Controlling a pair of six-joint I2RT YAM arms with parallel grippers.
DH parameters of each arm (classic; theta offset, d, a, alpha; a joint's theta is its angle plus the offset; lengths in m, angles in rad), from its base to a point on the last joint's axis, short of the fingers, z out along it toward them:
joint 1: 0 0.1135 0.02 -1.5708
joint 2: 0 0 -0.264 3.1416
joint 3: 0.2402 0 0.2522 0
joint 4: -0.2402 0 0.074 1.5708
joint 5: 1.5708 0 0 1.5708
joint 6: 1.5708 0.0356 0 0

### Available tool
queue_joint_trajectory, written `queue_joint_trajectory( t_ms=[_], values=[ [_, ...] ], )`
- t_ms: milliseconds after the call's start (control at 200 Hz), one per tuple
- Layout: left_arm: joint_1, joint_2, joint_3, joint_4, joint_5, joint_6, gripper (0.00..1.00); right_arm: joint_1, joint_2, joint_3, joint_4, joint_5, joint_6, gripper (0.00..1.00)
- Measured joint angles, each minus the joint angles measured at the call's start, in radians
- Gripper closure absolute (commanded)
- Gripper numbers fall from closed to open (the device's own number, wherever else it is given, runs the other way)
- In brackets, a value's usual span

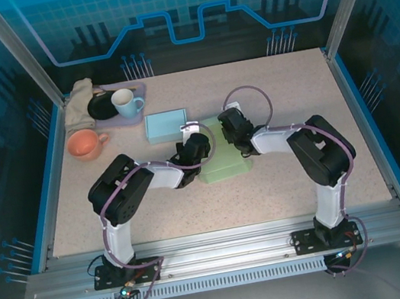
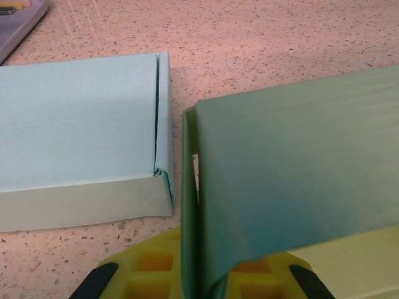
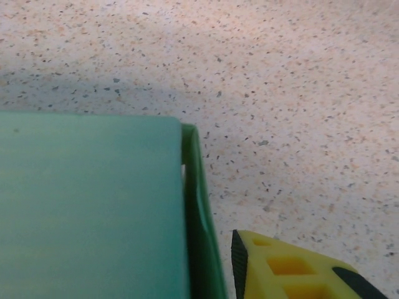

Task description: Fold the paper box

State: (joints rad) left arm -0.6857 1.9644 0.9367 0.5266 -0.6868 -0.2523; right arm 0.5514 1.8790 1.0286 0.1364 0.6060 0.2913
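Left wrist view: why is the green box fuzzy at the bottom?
Left wrist view: the green box rises close to the lens, so its lower edge blurs; the blue box looks sharper. Right wrist view: a soft shadow falls on the table beyond it.

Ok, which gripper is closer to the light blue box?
Left. The left gripper pinches the green box at its edge right beside the light blue box; the right gripper is at the green box's opposite side, farther away.
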Motion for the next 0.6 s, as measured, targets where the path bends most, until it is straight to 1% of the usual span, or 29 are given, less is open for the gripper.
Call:
queue_joint_trajectory(
  t_ms=[180,295,380,600],
  values=[
    [0.000,0.000,0.004,-0.012,0.000,0.000,0.92,0.036,0.028,0.000,0.013,0.088,-0.006,0.66],
    [0.000,0.000,0.004,-0.016,-0.006,0.000,0.92,0.042,0.030,-0.003,0.030,0.099,-0.005,0.58],
    [0.003,0.000,0.004,-0.021,-0.018,0.001,0.92,0.037,0.029,-0.037,0.093,0.056,-0.004,0.56],
    [0.006,0.000,0.004,-0.024,-0.028,0.001,0.92,0.031,0.002,-0.133,0.184,-0.153,-0.027,0.52]
  ],
)
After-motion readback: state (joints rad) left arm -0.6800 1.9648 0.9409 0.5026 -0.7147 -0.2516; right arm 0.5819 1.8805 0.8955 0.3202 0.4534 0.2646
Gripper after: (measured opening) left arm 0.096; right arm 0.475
